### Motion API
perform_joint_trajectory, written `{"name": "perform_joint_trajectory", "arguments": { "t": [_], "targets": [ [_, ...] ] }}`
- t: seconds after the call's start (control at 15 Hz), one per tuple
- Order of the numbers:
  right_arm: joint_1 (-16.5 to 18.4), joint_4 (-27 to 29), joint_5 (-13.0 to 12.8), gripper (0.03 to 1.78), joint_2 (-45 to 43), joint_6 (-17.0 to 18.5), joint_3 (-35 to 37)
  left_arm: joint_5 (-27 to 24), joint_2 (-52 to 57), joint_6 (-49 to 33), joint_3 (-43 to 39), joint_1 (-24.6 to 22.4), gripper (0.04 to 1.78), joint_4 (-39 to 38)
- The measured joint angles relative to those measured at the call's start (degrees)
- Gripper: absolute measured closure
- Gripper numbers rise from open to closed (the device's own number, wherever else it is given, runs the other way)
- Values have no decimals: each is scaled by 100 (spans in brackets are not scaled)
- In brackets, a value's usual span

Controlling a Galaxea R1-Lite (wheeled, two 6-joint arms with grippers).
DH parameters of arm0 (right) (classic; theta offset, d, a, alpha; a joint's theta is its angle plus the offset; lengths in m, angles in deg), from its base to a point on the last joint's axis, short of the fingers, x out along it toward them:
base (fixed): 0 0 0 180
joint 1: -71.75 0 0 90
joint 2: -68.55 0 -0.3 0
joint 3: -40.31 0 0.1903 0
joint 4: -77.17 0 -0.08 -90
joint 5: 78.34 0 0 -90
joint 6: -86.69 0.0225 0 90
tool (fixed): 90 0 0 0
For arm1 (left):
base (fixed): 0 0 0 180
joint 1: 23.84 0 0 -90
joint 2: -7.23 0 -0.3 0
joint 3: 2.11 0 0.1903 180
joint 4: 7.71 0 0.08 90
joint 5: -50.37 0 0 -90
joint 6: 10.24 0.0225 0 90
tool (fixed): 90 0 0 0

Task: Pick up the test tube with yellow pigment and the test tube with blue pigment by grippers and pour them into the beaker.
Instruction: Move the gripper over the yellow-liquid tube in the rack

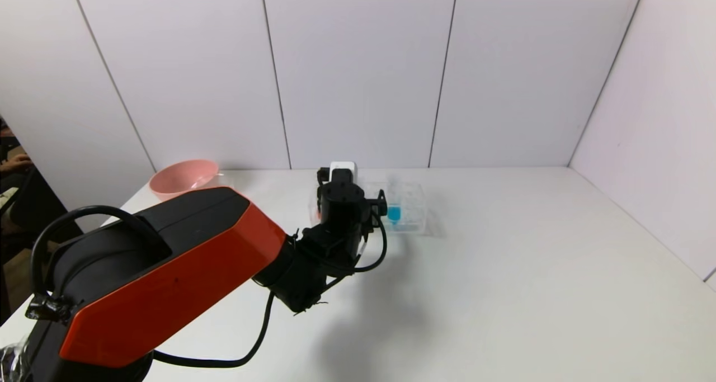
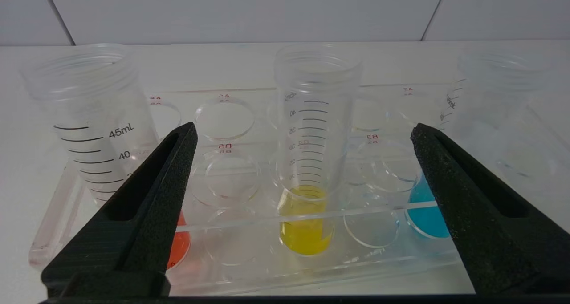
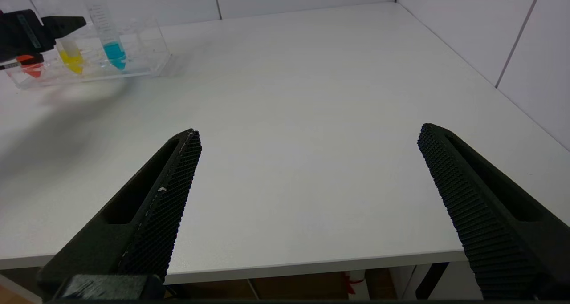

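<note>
Rack (image 2: 249,268) on the tabletop (image 1: 503,270) holds red tube (image 2: 180,244), yellow tube (image 2: 307,224) and blue tube (image 2: 425,215), the left end effector (image 2: 303,132) spread wide before the yellow one, pink bowl (image 1: 183,178) at ten o'clock, right end effector (image 3: 309,137) wide, well apart.

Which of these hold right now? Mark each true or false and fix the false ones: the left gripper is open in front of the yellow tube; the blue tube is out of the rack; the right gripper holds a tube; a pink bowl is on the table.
1. The left gripper is open, facing the test tube with yellow pigment. True.
2. The test tube with blue pigment is out of the rack. False: it stands in the rack.
3. The right gripper holds a tube. False: it is open and holds nothing, over bare table.
4. A pink bowl sits on the table. True.
</note>
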Motion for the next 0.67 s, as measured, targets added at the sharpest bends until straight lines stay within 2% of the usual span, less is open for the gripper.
{"name": "perform_joint_trajectory", "arguments": {
  "t": [0.67],
  "targets": [
    [-2,0,0,4,0,0,0,20,-258,260,279,-156,17,-2]
  ]
}}
